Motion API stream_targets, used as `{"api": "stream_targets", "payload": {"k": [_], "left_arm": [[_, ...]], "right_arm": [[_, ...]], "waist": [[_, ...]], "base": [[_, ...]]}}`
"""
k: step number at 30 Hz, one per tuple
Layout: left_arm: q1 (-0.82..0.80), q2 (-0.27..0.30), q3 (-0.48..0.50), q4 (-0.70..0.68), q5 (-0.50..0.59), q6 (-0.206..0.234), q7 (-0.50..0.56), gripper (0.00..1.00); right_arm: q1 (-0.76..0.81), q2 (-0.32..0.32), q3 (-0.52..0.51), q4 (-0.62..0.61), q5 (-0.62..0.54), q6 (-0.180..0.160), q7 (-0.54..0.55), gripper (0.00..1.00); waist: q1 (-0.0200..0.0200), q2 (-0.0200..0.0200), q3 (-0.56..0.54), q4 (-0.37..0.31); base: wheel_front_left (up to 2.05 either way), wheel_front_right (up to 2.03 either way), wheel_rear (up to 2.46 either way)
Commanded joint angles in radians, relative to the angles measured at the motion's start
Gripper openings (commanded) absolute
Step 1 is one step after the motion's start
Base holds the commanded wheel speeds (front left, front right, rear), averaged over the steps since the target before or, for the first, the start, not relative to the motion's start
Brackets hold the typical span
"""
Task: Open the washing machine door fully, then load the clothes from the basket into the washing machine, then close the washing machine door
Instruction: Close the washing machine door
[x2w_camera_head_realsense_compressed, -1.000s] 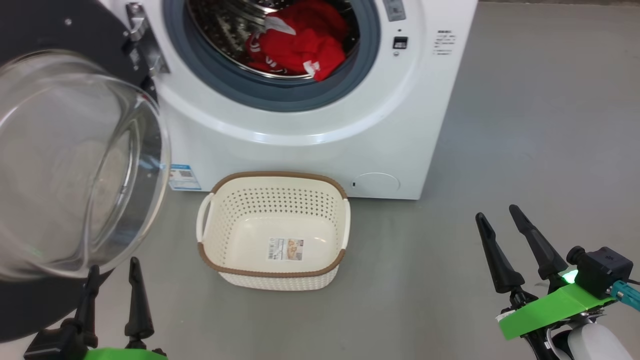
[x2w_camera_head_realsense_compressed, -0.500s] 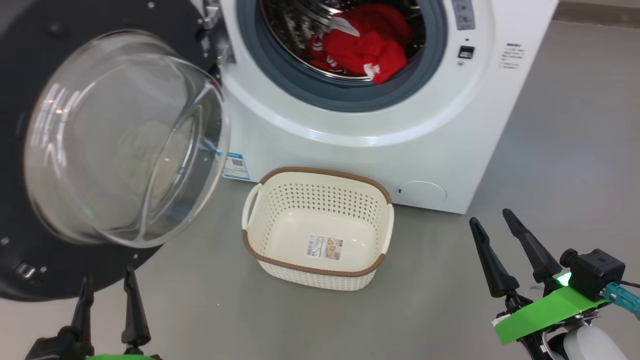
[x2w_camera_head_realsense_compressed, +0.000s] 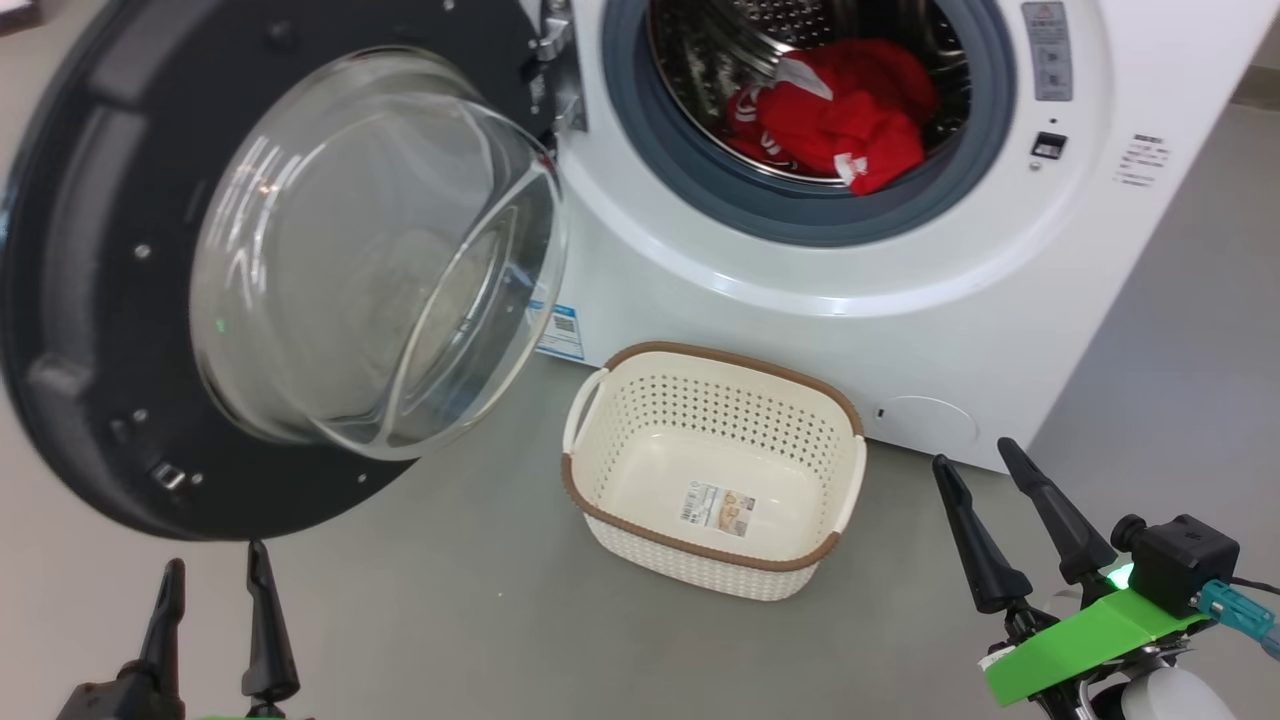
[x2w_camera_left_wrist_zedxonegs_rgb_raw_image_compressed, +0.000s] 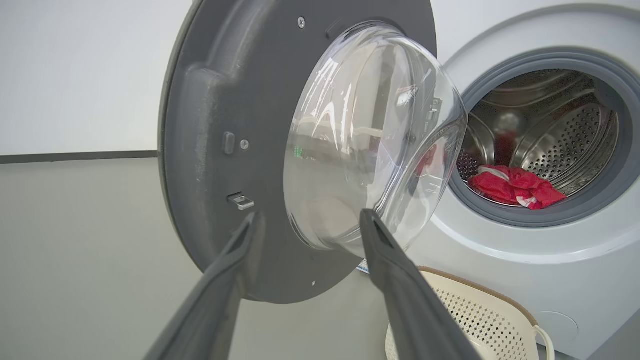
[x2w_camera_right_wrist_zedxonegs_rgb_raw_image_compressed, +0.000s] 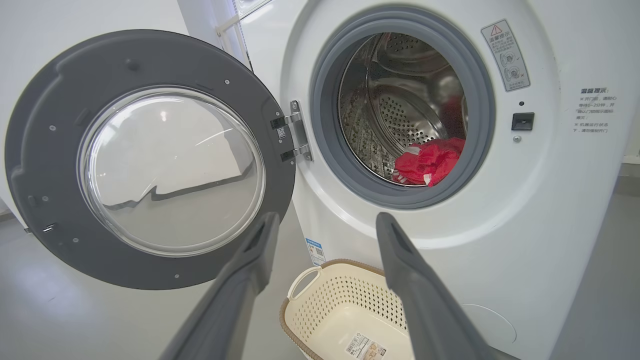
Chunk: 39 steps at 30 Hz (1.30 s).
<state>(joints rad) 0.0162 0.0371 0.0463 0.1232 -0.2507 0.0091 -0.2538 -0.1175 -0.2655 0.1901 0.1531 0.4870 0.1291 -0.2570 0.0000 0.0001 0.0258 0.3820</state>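
Red clothes (x2w_camera_head_realsense_compressed: 830, 125): bundled low in the steel drum (x2w_camera_head_realsense_compressed: 720, 40) of the washing machine (x2w_camera_head_realsense_compressed: 900, 300), behind the grey rubber ring (x2w_camera_head_realsense_compressed: 700, 190). Soft and light; nothing seems to hang over the lip, though this angle is poor.
Basket (x2w_camera_head_realsense_compressed: 690, 575): on the floor (x2w_camera_head_realsense_compressed: 450, 600) just before the machine, holding its paper label (x2w_camera_head_realsense_compressed: 718, 506) and no garment.
Washing machine door (x2w_camera_head_realsense_compressed: 100, 250): swung wide on its hinge (x2w_camera_head_realsense_compressed: 555, 60), glass bowl (x2w_camera_head_realsense_compressed: 380, 250) bulging into the room.
Left gripper (x2w_camera_head_realsense_compressed: 215, 556): fingers spread, carrying nothing, low beneath the door's bottom edge.
Right gripper (x2w_camera_head_realsense_compressed: 972, 452): spread and bare too, right of the basket.
Handling: door likely stiff and fairly heavy, its glass slick and breakable. Push on the broad dark rim (x2w_camera_left_wrist_zedxonegs_rgb_raw_image_compressed: 200, 175) by the latch (x2w_camera_left_wrist_zedxonegs_rgb_raw_image_compressed: 241, 201), far from the hinge, never on the bowl.
Remaining: judging by the basket, closing only.
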Motion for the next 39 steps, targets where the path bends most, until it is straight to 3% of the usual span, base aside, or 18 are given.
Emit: {"api": "stream_targets", "payload": {"k": [1, 13, 39], "left_arm": [[-0.008, 0.013, 0.038, -0.028, 0.013, 0.007, -0.008, 1.0], [-0.003, 0.013, 0.04, -0.029, 0.022, 0.001, -0.008, 1.0], [-0.009, 0.013, 0.045, -0.025, 0.027, -0.002, -0.008, 1.0]], "right_arm": [[0.004, -0.008, 0.024, -0.021, 0.006, 0.002, -0.005, 1.0], [0.001, -0.007, 0.033, -0.02, 0.007, 0.002, -0.005, 1.0], [0.007, -0.004, 0.029, -0.023, 0.011, 0.002, -0.005, 1.0]], "waist": [[0.0, -0.0001, -0.007, 0.033], [0.0, -0.0001, 0.0, 0.086], [0.0, -0.0001, -0.004, 0.093]], "base": [[0.0, 0.0, 0.0], [0.0, 0.0, 0.0], [0.0, 0.0, 0.0]]}}
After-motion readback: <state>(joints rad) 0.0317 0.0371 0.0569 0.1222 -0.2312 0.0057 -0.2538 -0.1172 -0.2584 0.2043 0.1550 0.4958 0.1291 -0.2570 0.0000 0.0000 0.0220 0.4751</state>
